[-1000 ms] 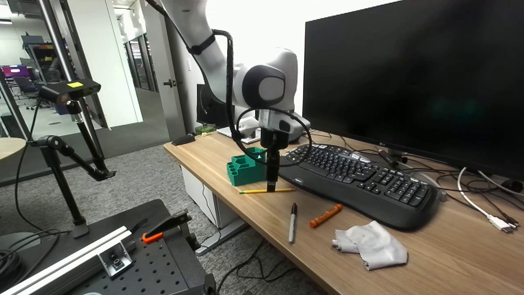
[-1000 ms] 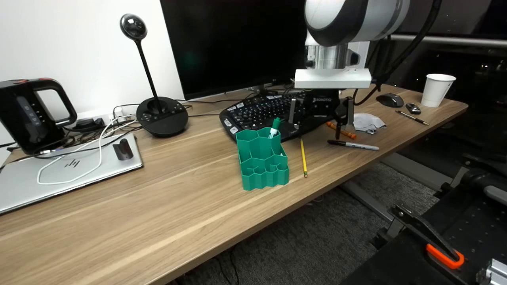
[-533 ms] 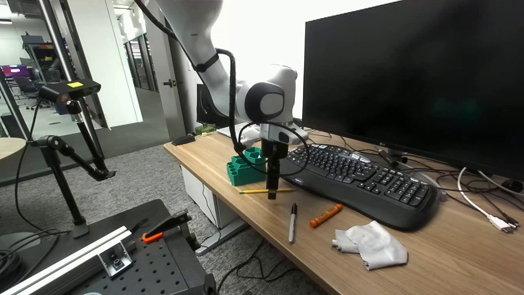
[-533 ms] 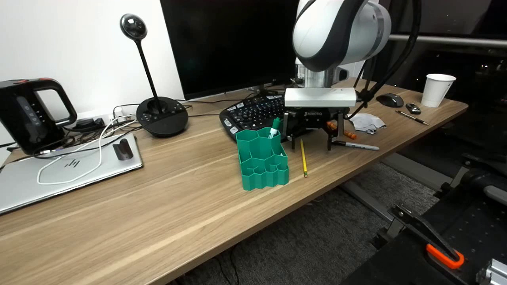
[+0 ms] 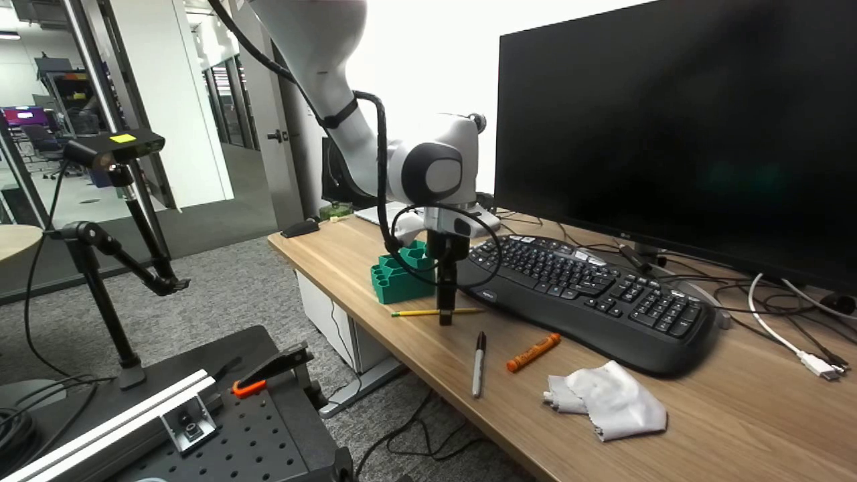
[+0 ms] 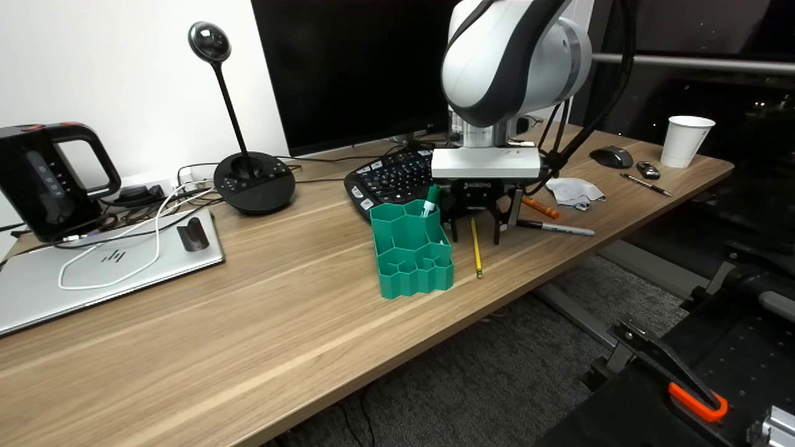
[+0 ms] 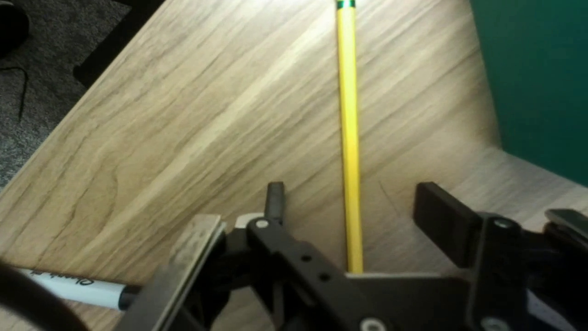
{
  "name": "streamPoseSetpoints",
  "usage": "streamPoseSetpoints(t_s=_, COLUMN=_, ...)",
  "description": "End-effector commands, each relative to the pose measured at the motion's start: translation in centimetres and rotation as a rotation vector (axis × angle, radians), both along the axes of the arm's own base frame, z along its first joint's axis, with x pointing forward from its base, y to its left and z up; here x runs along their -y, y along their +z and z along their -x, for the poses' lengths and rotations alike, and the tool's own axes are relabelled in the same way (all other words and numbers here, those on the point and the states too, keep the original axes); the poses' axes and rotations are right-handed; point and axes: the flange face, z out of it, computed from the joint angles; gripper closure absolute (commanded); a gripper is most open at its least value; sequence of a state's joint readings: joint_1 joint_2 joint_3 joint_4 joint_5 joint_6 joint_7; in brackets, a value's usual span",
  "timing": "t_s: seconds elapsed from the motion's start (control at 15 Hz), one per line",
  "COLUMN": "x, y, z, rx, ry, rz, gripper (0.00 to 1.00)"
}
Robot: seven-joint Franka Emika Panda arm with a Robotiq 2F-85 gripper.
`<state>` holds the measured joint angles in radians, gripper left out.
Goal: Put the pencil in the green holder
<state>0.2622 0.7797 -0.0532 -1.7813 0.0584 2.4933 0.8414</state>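
Note:
The thin yellow pencil [image 5: 412, 312] lies flat on the desk beside the green holder [image 5: 402, 288]. The pencil also shows in an exterior view [image 6: 477, 261] and in the wrist view [image 7: 348, 92], its near end hidden behind the gripper body. The stepped green holder [image 6: 415, 284] stands upright; its wall fills the right edge of the wrist view [image 7: 546, 82]. A green-capped marker [image 6: 432, 196] stands in it. My gripper [image 7: 350, 197] is open and points down, one finger on each side of the pencil. It also shows in both exterior views [image 6: 476, 239] [image 5: 445, 320]. Whether the fingertips touch the desk cannot be told.
A dark pen with a white body [image 5: 477, 368], an orange marker [image 5: 533, 353] and a grey cloth [image 5: 616, 402] lie on the desk. The black keyboard [image 5: 569, 288] and monitor [image 5: 669, 134] stand behind. A laptop [image 6: 124, 267] and paper cup [image 6: 685, 143] are farther off.
My gripper has come down and moved toward the green holder, so its fingers now straddle the pencil. The fingertips look closer together in an exterior view. The pencil and holder have not moved.

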Motion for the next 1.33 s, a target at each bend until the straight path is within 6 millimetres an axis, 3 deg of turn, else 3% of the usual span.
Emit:
streamPoseSetpoints(t_s=0.0, x=-0.3, y=-0.6, z=-0.6, rx=0.011, ry=-0.006, rz=0.039, gripper=0.59)
streamPoseSetpoints(t_s=0.4, x=0.5, y=-0.4, z=-0.4, rx=-0.025, ry=-0.033, rz=0.049, gripper=0.99)
streamPoseSetpoints(t_s=0.73, x=0.5, y=-0.1, z=0.1, rx=-0.038, ry=-0.029, rz=0.053, gripper=0.96)
streamPoseSetpoints(t_s=0.87, x=-0.1, y=2.0, z=2.0, rx=-0.035, ry=0.028, rz=0.031, gripper=0.96)
streamPoseSetpoints(t_s=1.0, x=-0.8, y=5.2, z=4.7, rx=-0.032, ry=0.108, rz=0.015, gripper=0.96)
streamPoseSetpoints(t_s=1.27, x=-1.4, y=11.1, z=8.1, rx=-0.042, ry=0.203, rz=0.011, gripper=0.96)
